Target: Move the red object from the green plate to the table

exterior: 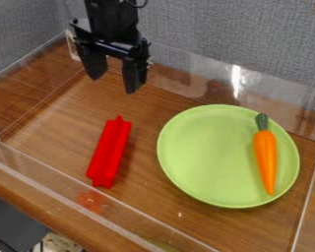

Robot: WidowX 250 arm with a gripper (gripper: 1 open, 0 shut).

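Note:
The red object (pixel 110 151) is a long bright red block lying flat on the brown wood table (pixel 48 123), just left of the green plate (pixel 213 162) and not touching it. An orange carrot (pixel 266 156) with a green top lies on the plate's right side. My black gripper (pixel 111 71) hangs over the back of the table, well behind the red block and apart from it. Its two fingers point down, spread wide, with nothing between them.
Low clear acrylic walls (pixel 239 79) border the table on all sides. A faint red reflection of the block shows in the front wall.

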